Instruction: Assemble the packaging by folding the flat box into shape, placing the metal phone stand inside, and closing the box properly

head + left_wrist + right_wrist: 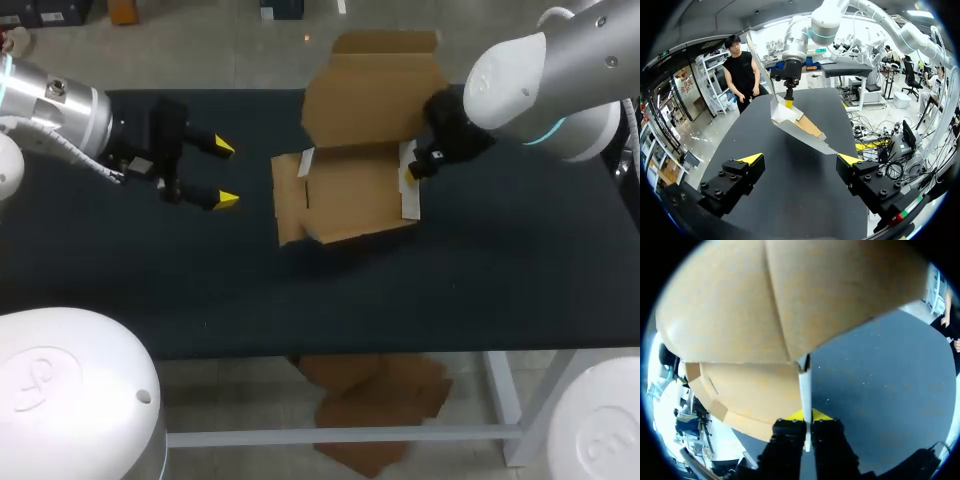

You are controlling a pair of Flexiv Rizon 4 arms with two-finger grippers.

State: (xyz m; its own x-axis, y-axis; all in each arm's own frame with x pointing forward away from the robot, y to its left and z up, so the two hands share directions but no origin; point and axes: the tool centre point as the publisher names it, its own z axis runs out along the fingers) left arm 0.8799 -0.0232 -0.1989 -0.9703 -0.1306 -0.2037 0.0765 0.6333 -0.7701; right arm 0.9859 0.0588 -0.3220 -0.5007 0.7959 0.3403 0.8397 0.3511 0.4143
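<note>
The brown cardboard box (350,195) is held up, tilted and partly folded, over the table's middle, its lid flap (375,100) raised toward the far edge. My right gripper (412,170) is shut on the box's right side wall; in the right wrist view its gripper (807,416) pinches that thin white-edged wall (805,385), with the box's brown panels (740,315) close ahead. My left gripper (225,173) hangs open to the left of the box, apart from it. In the left wrist view the box (800,125) is ahead of the wide-open left gripper (801,160). No phone stand shows.
The black tabletop (450,290) stretches bare in front of the box and to both sides. My right arm (790,75) comes down onto the box's far end in the left wrist view.
</note>
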